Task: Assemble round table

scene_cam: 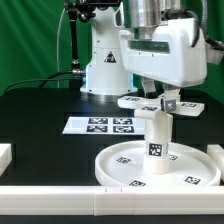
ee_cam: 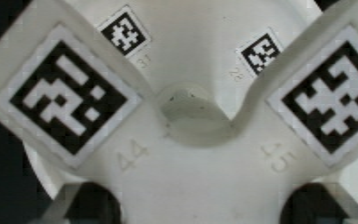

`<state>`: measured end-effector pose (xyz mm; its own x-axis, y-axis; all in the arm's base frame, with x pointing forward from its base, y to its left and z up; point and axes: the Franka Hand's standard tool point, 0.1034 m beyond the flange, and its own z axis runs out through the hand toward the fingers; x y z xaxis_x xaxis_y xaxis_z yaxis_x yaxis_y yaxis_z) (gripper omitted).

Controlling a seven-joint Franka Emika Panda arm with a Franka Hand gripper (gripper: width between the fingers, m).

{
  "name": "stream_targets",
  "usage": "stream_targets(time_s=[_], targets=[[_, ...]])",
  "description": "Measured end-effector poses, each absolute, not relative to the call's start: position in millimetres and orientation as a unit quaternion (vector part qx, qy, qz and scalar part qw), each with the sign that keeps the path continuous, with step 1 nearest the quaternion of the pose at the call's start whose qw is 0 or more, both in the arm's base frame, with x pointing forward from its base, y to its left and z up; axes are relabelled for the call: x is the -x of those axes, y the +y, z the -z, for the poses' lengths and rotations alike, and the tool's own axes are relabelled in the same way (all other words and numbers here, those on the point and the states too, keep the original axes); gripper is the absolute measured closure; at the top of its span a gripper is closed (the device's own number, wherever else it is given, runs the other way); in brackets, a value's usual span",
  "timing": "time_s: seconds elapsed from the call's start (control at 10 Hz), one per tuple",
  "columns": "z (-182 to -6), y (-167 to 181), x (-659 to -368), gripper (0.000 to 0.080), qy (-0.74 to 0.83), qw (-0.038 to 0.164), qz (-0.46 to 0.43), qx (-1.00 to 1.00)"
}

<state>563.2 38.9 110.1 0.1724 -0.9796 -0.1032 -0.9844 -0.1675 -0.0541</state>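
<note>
The tool (scene_cam: 160,104) has its jaws about half open, one on each side of the cross-shaped piece (scene_cam: 133,100), and it appears to grip that piece by its middle. In the wrist view the tagged arms of the cross-shaped piece (ee_cam: 185,110) fill the picture just ahead of the tool (ee_cam: 194,203). Directly beneath the tool, the cross sits at the top of the cylinder (scene_cam: 158,135), which stands upright. Whether the cross is fully seated on the cylinder or only touching it cannot be told. Below that, the cylinder rests in the middle of the round disc (scene_cam: 115,170), which lies flat on the bench (scene_cam: 40,110). The step in hand looks like fitting the cross onto the cylinder's top. The next move probably calls for keeping the cross level and centred over the cylinder, then turning or pressing it home without tipping the cylinder off the disc. Farther off, beyond the disc, the marker board (scene_cam: 100,125) lies flat on the bench.
</note>
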Motion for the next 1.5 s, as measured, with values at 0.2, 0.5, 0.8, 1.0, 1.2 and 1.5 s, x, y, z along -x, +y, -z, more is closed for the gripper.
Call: stream_targets(time_s=[0.2,0.5,0.8,1.0,1.2,1.5], targets=[[-110.3,40,-563,0.0356,0.695,0.052,-0.027,0.716],[-110.0,40,-564,0.0356,0.788,0.051,-0.029,0.613],[-109.3,41,-564,0.0347,0.815,0.053,-0.035,0.577],[-111.7,42,-565,0.0158,0.802,0.056,-0.034,0.593],[-126.2,43,-567,0.0152,0.79,0.074,-0.034,0.608],[-129.8,45,-567,0.0151,0.774,0.079,-0.033,0.627]])
